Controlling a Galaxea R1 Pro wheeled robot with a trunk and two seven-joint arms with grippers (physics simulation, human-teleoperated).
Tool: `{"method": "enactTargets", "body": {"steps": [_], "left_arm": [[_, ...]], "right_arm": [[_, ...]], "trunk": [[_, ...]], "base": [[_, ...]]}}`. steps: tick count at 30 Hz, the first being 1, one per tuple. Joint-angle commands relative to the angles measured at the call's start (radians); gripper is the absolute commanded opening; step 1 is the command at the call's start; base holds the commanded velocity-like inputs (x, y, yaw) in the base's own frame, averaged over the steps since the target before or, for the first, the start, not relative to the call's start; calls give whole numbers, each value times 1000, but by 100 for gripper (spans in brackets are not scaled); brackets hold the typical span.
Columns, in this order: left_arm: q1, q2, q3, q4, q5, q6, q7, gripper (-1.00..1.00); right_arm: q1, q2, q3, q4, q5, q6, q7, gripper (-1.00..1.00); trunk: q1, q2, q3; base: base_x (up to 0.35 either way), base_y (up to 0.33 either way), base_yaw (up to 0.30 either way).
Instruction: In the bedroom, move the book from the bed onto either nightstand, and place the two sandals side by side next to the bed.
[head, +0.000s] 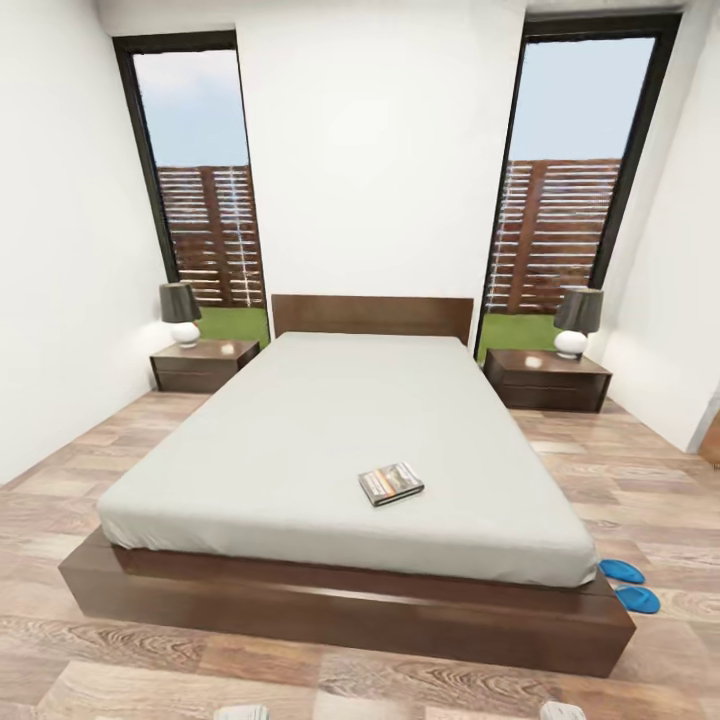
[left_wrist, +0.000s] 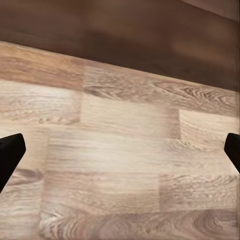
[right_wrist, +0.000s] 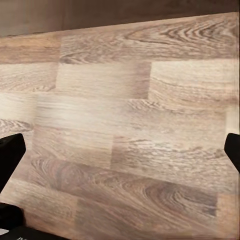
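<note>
The book (head: 391, 483) lies flat on the pale mattress of the bed (head: 300, 440), near its foot end and a little right of centre. Two blue sandals (head: 622, 571) (head: 638, 599) rest on the wood floor beside the bed's right foot corner, close together. A dark nightstand (head: 204, 364) stands left of the headboard and another nightstand (head: 547, 379) stands right of it, each carrying a lamp. My left gripper (left_wrist: 120, 152) hangs open over bare floor, with the bed frame's dark side beyond it. My right gripper (right_wrist: 120, 150) is open too, above floorboards.
White walls close in on both sides, with tall dark-framed windows (head: 200, 180) behind each nightstand. Grey-shaded lamps (head: 181, 312) (head: 577, 320) take up part of each nightstand top. Floor strips run along both sides of the bed, the right one wider.
</note>
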Motion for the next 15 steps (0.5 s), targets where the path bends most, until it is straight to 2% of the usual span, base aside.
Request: {"method": "enactTargets", "body": {"steps": [1, 15], "left_arm": [[0, 0, 9, 0, -10, -3, -2, 100], [-1, 0, 9, 0, -10, -3, -2, 100]], "right_arm": [[-2, 0, 8, 4, -7, -6, 5, 100], [-2, 1, 8, 4, -7, -6, 5, 100]], "trunk": [[0, -1, -1], [0, -1, -1]], "base": [[0, 0, -283], [0, 0, -283]]}}
